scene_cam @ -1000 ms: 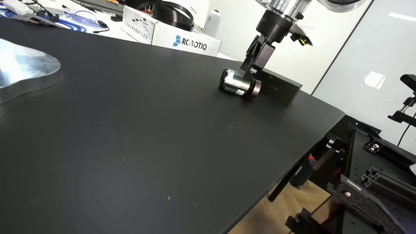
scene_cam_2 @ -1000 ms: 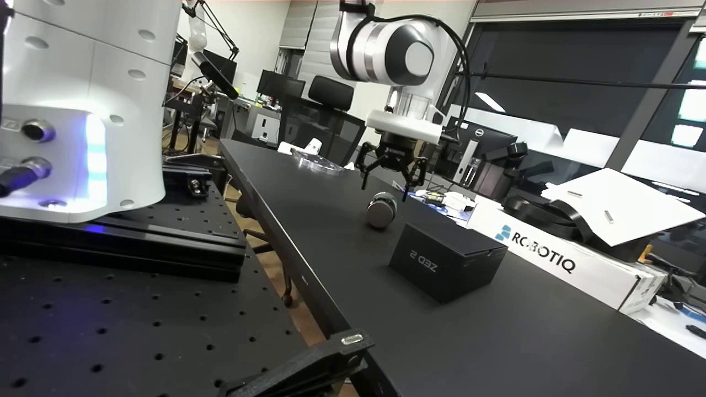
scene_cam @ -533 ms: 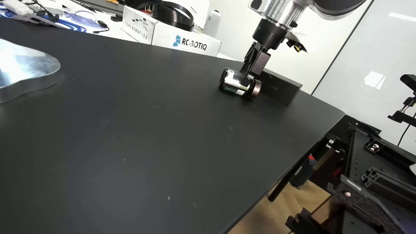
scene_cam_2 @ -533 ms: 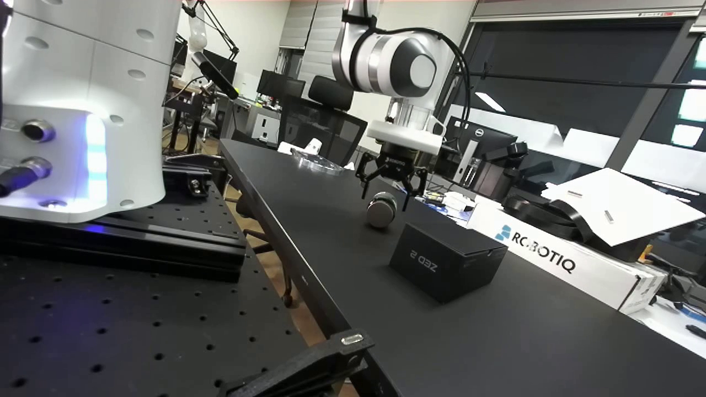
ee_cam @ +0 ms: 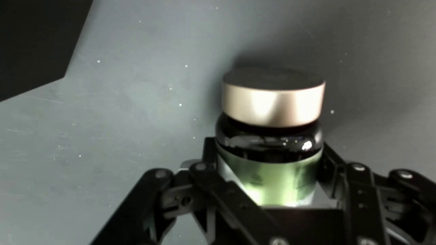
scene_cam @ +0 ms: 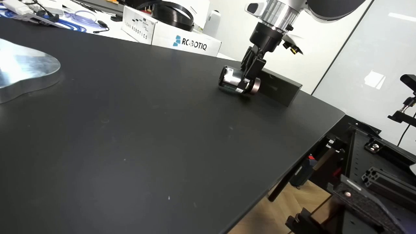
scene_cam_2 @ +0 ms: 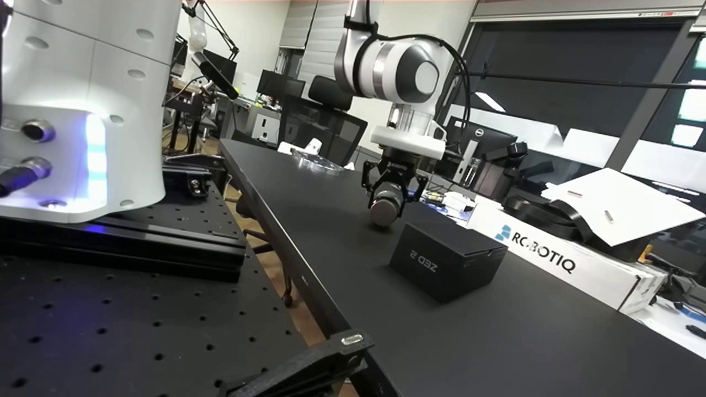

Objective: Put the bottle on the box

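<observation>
The tool point(ee_cam: 269, 153) pinches the bottle point(ee_cam: 270, 136), its fingers point(ee_cam: 332, 170) pressed to either flank just below the shoulder. The bottle is held sideways, near the black box point(scene_cam_2: 447, 262) but apart from it; whether its underside touches the tabletop point(scene_cam: 130, 130) I cannot tell. Its label point(ee_cam: 272, 182) is silvery with a greenish sheen, any print too small to read, and the cap point(ee_cam: 272, 105) has a copper-toned side. The black box reads "ZED 2", upside down in an exterior view. Small pale lettering on the tool's body looks like "ROBOTIQ". That name stands large, beside a blue emblem, on a white box point(scene_cam_2: 551, 255) in both exterior views; its end face point(scene_cam: 139, 26) reads "LEAN ROBOTICS". A monitor point(scene_cam_2: 491, 140) carries a round badge that looks like "DELL".
</observation>
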